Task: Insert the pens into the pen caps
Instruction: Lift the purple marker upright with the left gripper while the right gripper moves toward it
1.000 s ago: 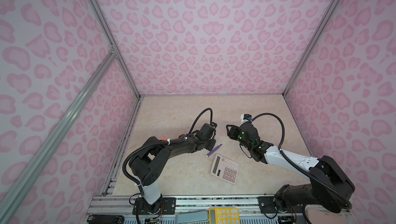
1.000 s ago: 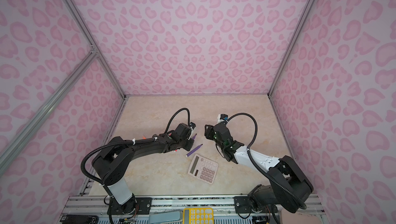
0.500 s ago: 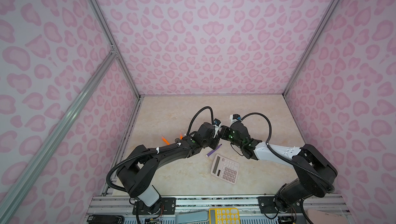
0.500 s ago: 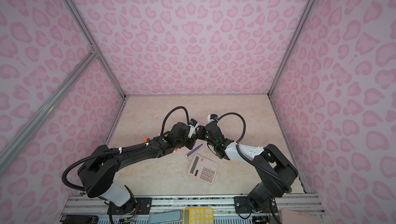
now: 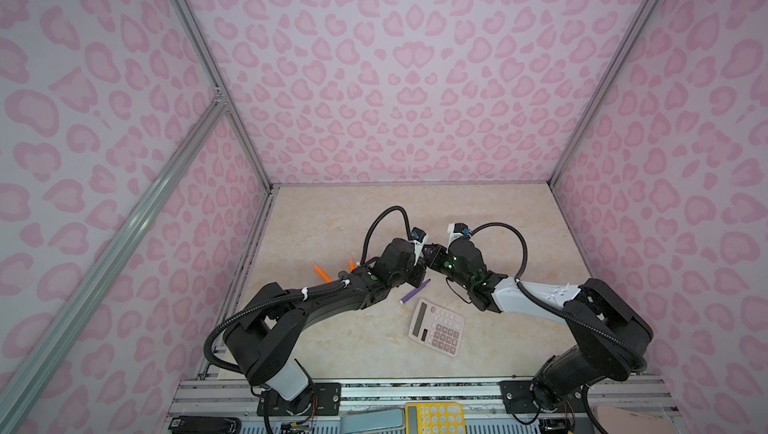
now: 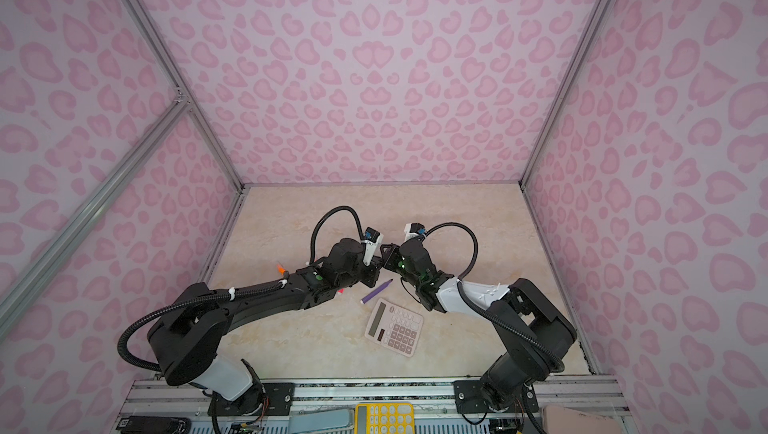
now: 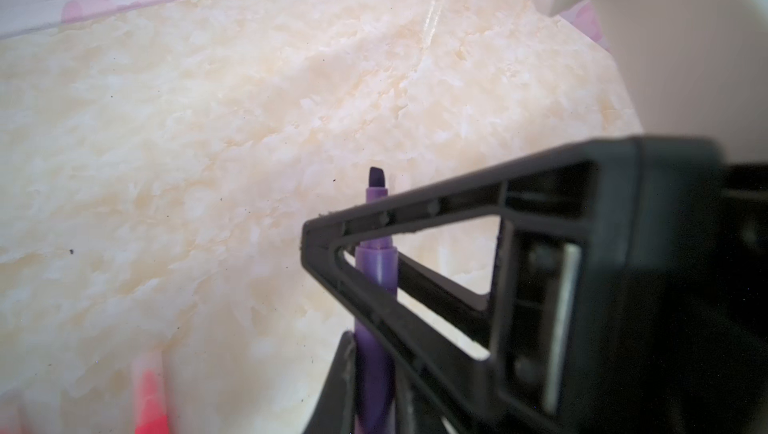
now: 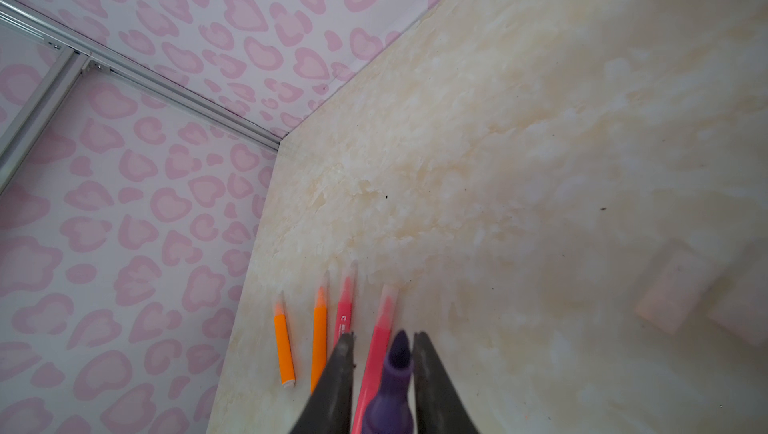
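Observation:
My left gripper (image 7: pixel 374 369) is shut on a purple pen (image 7: pixel 376 270) whose bare dark tip points away from the jaws. The two grippers meet over the mid-table in both top views, left (image 5: pixel 419 263) against right (image 5: pixel 433 255). My right gripper (image 8: pixel 384 338) straddles that pen's tip (image 8: pixel 400 353). One finger lies against the tip and a narrow gap shows on the other side. A second purple pen (image 5: pixel 414 291) lies on the table. Two orange pens (image 8: pixel 284 344) (image 8: pixel 319 336) and two pink-red pens (image 8: pixel 344 319) (image 8: pixel 380 340) lie side by side, and a clear pen cap (image 8: pixel 388 292) seems to cover one pink tip.
A pinkish calculator (image 5: pixel 438 328) lies just in front of the loose purple pen. Pink patterned walls (image 5: pixel 395 78) close in the table at the back and both sides. A yellow calculator (image 5: pixel 434 417) sits on the front rail outside the table.
My right gripper has swung left to meet the left gripper, and its jaws have narrowed around the purple pen's tip. The left arm raised its gripper and its elbow swung out to the left, uncovering the orange pens.

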Motion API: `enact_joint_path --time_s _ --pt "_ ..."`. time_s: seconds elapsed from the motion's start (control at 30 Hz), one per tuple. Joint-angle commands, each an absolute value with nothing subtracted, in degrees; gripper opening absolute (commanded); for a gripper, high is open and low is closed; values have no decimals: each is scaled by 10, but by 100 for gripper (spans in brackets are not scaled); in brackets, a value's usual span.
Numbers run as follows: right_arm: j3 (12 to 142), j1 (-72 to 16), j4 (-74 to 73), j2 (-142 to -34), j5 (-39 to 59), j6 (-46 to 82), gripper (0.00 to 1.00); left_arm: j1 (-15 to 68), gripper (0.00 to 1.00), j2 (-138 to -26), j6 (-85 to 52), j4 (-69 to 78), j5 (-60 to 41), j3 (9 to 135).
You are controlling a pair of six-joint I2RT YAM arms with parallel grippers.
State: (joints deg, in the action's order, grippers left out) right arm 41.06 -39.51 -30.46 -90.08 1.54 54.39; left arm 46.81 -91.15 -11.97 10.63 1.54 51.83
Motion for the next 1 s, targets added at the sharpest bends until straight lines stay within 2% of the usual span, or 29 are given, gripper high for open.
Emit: enact_joint_path --time_s 0.0,0.13,0.23,0.3,0.43,0.57,0.63,0.67,0.7,0.77,0.83,0.9,0.97 --pt "405 -397 -312 -898 15 548 16 470 4 -907 -123 139 13 516" --pt "403 -396 -315 -895 19 550 8 469 23 -916 -121 147 6 514" --pt "402 -396 -317 -895 23 553 6 470 33 -924 -121 149 5 515" --pt "402 -397 -318 -895 24 554 6 469 35 -932 -120 150 4 518" --pt "403 -399 -315 -893 24 553 5 470 35 -943 -119 152 5 528" --pt "403 -400 -318 -894 27 555 5 470 24 -956 -116 151 0 542" --pt "403 -400 -314 -891 27 552 6 470 12 -963 -115 151 -5 548" --pt "403 -400 -313 -889 25 551 8 470 5 -966 -115 152 -5 549" --pt "401 -399 -312 -887 24 550 12 470 3 -967 -114 152 -3 549" --pt "401 -399 -301 -882 14 543 32 469 3 -965 -119 154 10 547" --pt "404 -398 -278 -877 -7 535 46 465 3 -957 -129 153 30 543" --pt "411 -397 -239 -873 -40 533 53 457 3 -947 -143 147 51 538" --pt "413 -391 -209 -873 -69 533 54 441 3 -936 -159 146 61 528"
